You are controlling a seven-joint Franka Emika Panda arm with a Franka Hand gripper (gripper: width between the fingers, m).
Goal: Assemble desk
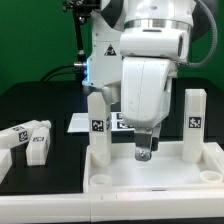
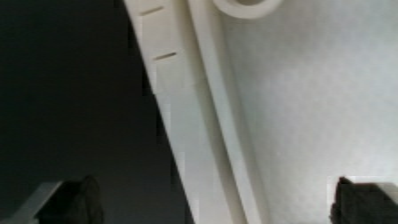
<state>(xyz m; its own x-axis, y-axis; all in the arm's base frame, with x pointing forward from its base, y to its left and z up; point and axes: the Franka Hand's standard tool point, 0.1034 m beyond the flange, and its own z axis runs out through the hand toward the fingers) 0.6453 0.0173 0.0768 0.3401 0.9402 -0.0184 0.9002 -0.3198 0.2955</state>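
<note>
The desk top (image 1: 120,186) lies flat on the black bench (image 1: 40,105) at the near edge of the exterior view, rimmed side up; two upright legs stand in it, one toward that view's left (image 1: 97,126) and one toward its right (image 1: 193,122); two loose legs (image 1: 22,134) (image 1: 39,146) lie on the bench further to the left, well apart from the top. It reads as moulded white plastic, so probably light and stiff, with smooth faces that could slip or slide across the bench under a sideways push; the flat panel is too broad to span, so the raised rim (image 2: 187,110) looks the sensible place to pinch, close to its middle so the top does not swing. The end effector (image 1: 146,150) hangs low between the two upright legs, jaws wide but not fully open and holding nothing. The exterior view gives the whole layout, the leg count and the marker board (image 1: 78,122) behind, yet the arm's bulk hides how the jaws sit against the rim; the wrist view supplies that, showing one dark fingertip (image 2: 63,205) over the bench and the other (image 2: 370,200) over the white panel, the rim running between them and touching neither, plus a round socket (image 2: 249,6) in the panel, of a kind the exterior view shows too; whether the fingertips are down at rim level I cannot tell.
</note>
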